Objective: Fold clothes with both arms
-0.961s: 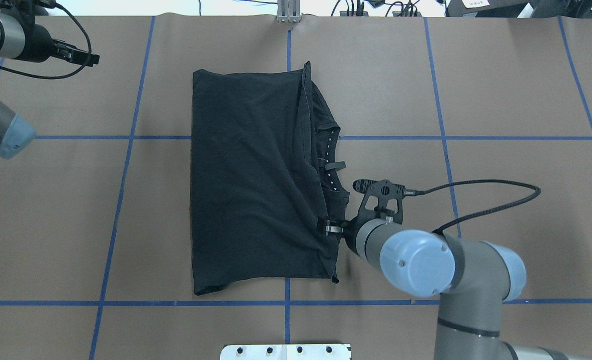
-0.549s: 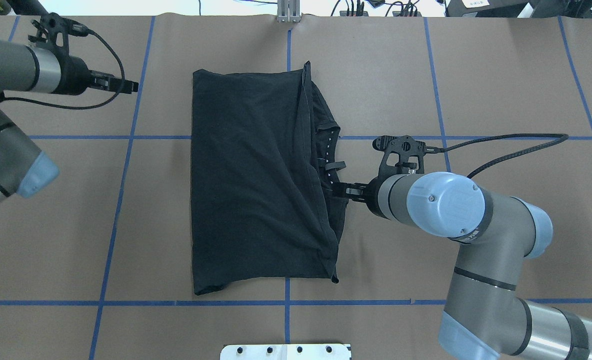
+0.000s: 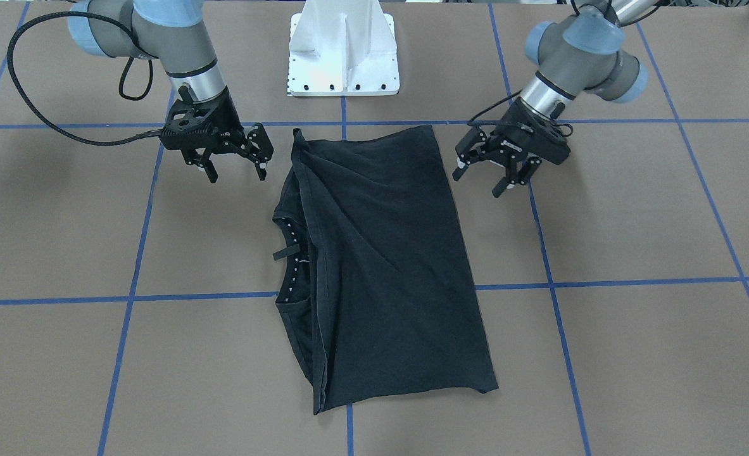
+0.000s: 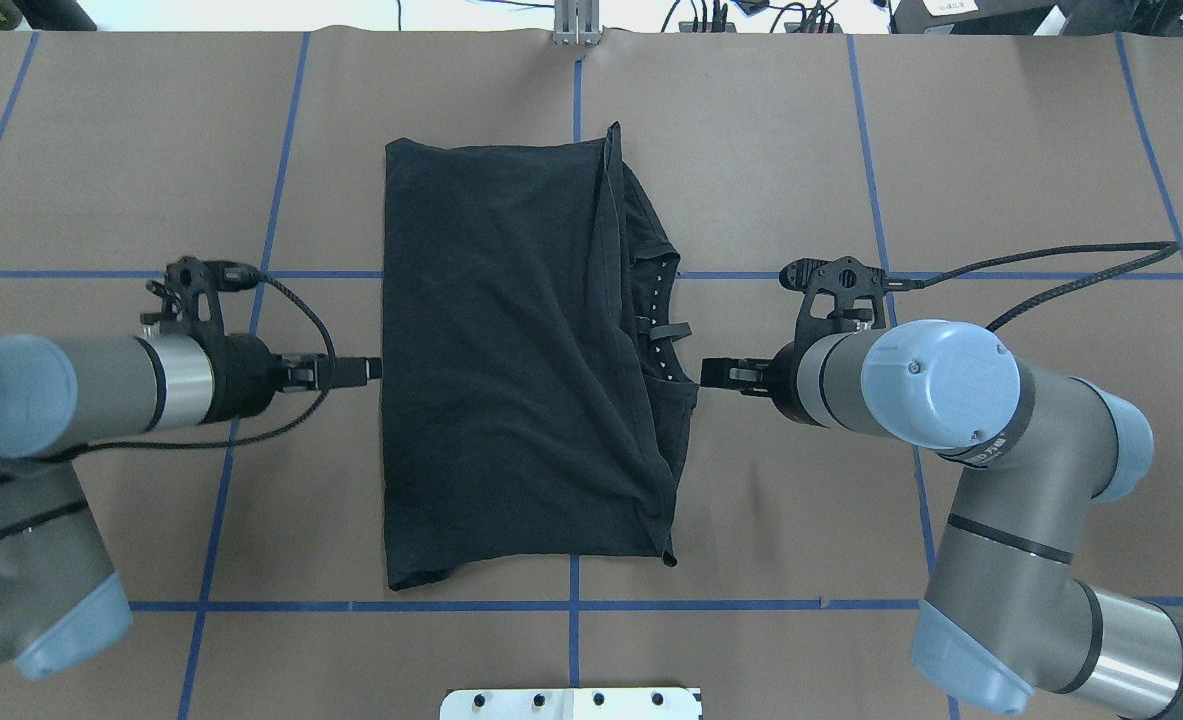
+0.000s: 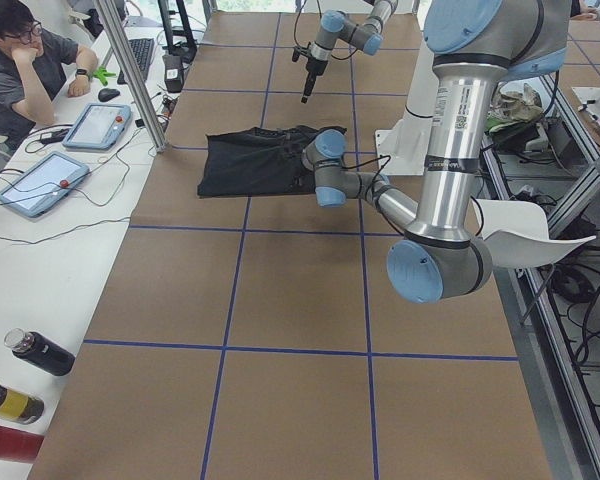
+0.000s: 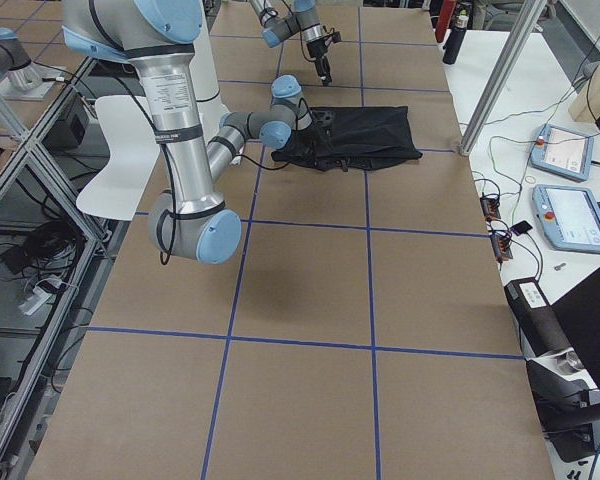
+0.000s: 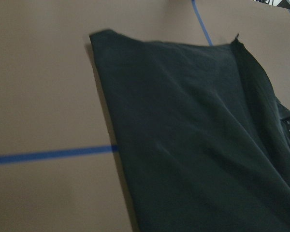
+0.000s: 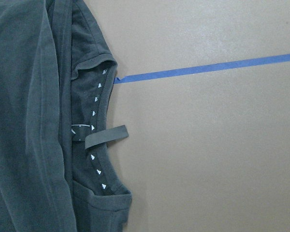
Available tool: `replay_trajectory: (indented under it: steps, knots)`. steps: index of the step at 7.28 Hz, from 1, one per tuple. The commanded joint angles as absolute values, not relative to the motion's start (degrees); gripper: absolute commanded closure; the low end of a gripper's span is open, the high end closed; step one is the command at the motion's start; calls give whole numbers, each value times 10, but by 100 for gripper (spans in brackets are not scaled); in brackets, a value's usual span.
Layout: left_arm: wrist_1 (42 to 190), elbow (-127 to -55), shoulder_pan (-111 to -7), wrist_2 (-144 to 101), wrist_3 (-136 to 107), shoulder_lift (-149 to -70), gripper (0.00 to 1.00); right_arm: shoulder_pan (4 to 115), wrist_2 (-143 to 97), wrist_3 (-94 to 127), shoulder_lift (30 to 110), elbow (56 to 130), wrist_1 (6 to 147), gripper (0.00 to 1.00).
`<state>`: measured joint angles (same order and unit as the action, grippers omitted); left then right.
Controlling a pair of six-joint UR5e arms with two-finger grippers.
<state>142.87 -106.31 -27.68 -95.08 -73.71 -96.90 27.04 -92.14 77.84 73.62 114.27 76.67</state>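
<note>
At the shirt's two long edges, mid-length: my right tool (image 4: 703,372) sits just off the collar side and my left tool (image 4: 371,368) is at the plain folded side. They point at each other across the T-shirt (image 4: 501,370).

Change: a second ago the right tool was on the hem-side corner of that edge. It has since slid along and come off the cloth. The left tool has swung in from the far corner of the table (image 4: 1001,150). The shirt's outline has not shifted; it lies flat, mid-table, as a rough rectangle with no logo showing.

Judgement: the last fold is released and I am lining up for a two-handed crosswise fold.

Views: overhead shows both tools edge-on, so their spread is unreadable. The front camera shows right tool (image 3: 235,174) and left tool (image 3: 477,180) both spread and empty. The right wrist camera shows the collar (image 8: 96,130) with its white marks and a loose loop (image 8: 106,137).
</note>
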Motion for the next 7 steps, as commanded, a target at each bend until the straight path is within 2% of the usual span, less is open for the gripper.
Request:
replay_trajectory:
  steps: [1,3,7]
  knots:
    - [1384,-1101,-172,-875,-800,-942,0,271,-919,778,744,1144,766,0]
    - [1257,-1129,-140,-871,-830,-953,0,270,-913,778,744,1144,766,0]
    - [1252,-1122,-111,-871,-832,-969,0,270,-912,779,744,1144,766,0]
